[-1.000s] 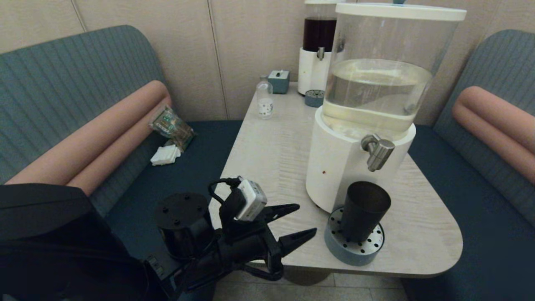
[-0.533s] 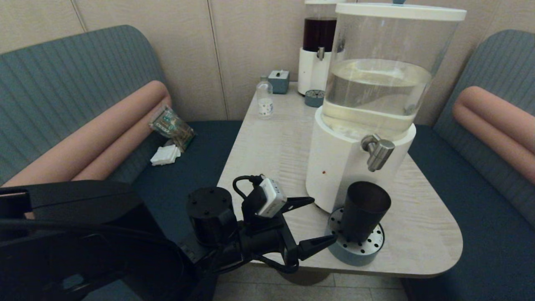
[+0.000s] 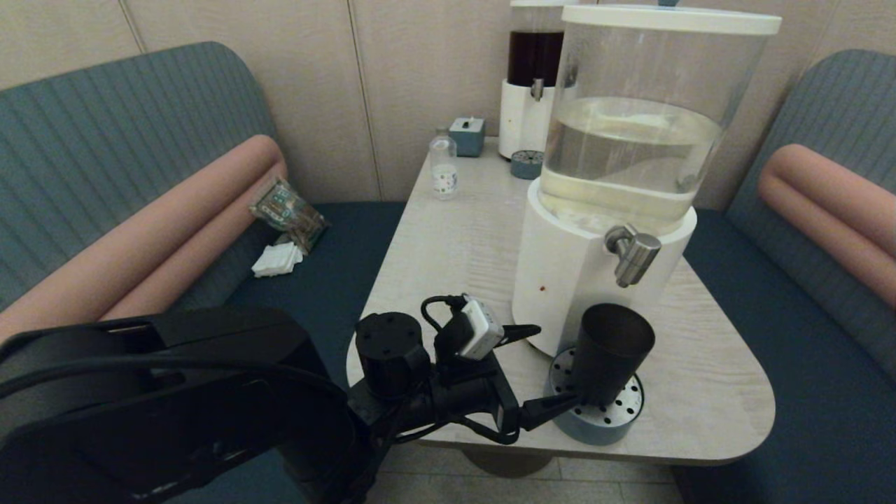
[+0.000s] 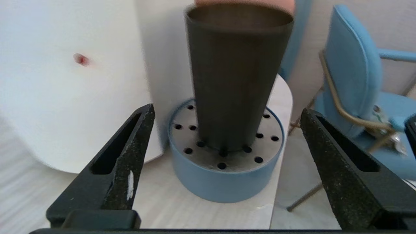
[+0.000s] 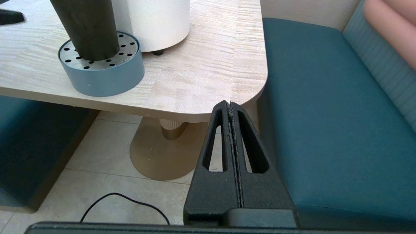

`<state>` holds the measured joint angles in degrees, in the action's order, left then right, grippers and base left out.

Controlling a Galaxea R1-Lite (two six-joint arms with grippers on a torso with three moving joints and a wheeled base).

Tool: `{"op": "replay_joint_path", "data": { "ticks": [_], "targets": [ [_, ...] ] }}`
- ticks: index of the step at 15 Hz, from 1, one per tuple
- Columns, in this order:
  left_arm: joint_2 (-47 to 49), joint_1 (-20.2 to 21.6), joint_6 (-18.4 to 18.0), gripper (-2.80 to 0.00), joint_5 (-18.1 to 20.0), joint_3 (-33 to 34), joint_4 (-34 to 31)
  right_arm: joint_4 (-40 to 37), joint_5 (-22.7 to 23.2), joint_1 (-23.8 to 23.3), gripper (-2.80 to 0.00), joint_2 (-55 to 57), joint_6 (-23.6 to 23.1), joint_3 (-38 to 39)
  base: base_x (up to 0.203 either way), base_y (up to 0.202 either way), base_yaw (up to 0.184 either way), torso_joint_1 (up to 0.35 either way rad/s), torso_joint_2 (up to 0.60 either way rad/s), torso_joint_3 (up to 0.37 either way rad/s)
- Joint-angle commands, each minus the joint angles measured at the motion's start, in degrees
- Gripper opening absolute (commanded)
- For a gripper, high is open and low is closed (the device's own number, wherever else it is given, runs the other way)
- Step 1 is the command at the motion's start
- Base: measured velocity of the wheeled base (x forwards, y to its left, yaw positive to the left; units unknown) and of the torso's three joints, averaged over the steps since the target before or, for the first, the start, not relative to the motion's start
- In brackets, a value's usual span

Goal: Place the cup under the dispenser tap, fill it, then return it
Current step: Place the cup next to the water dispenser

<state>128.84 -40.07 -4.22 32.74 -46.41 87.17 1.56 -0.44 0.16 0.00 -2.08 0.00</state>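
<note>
The black cup (image 3: 610, 353) stands upright on the blue perforated drip tray (image 3: 586, 424), directly below the steel dispenser tap (image 3: 632, 253) of the big white-based dispenser (image 3: 575, 280). My left gripper (image 3: 556, 365) is open just left of the cup, one fingertip near the dispenser base and the other at the tray's edge, not touching the cup. In the left wrist view the cup (image 4: 239, 78) fills the space ahead of the open left gripper (image 4: 227, 112). My right gripper (image 5: 230, 104) is shut, parked low beside the table's near right corner, out of the head view.
The smaller dark-liquid dispenser (image 3: 532, 84), a clear bottle (image 3: 443, 166) and a small blue box (image 3: 467, 135) sit at the table's far end. Teal benches flank the table (image 3: 455, 238); a packet (image 3: 287, 210) and white napkins (image 3: 278, 259) lie on the left bench.
My left arm has advanced rightward along the table's front edge, bringing the open gripper from just left of the tray up to the cup. The cup has not moved.
</note>
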Motion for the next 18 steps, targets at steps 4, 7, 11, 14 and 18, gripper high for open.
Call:
{"op": "replay_joint_path", "data": {
  "ticks": [4,7,11,14,18],
  "targets": [
    [4.2,-0.5,0.0,0.00,1.0,-5.0,0.5,0.0,0.0,-0.1,-2.80,-0.1,0.0,0.7,0.000,0.000,0.000,0.000,0.00,0.000],
    [5.4,-0.5,0.1,0.00,1.5,-7.1,0.5,0.0,0.0,0.0,-2.80,-0.1,0.0,0.7,0.000,0.000,0.000,0.000,0.00,0.000],
    [7.7,-1.1,0.1,0.00,1.7,-9.6,0.5,0.0,0.0,0.0,-2.80,-0.1,0.0,0.7,0.000,0.000,0.000,0.000,0.00,0.000],
    [8.5,-1.8,0.3,0.00,1.7,-11.4,0.5,0.0,0.0,-0.1,-2.80,-0.1,0.0,0.7,0.000,0.000,0.000,0.000,0.00,0.000],
    [10.0,-2.7,0.4,0.00,2.1,-14.2,0.5,0.0,0.0,0.0,-2.80,-0.1,0.0,0.7,0.000,0.000,0.000,0.000,0.00,0.000]
  ]
}}
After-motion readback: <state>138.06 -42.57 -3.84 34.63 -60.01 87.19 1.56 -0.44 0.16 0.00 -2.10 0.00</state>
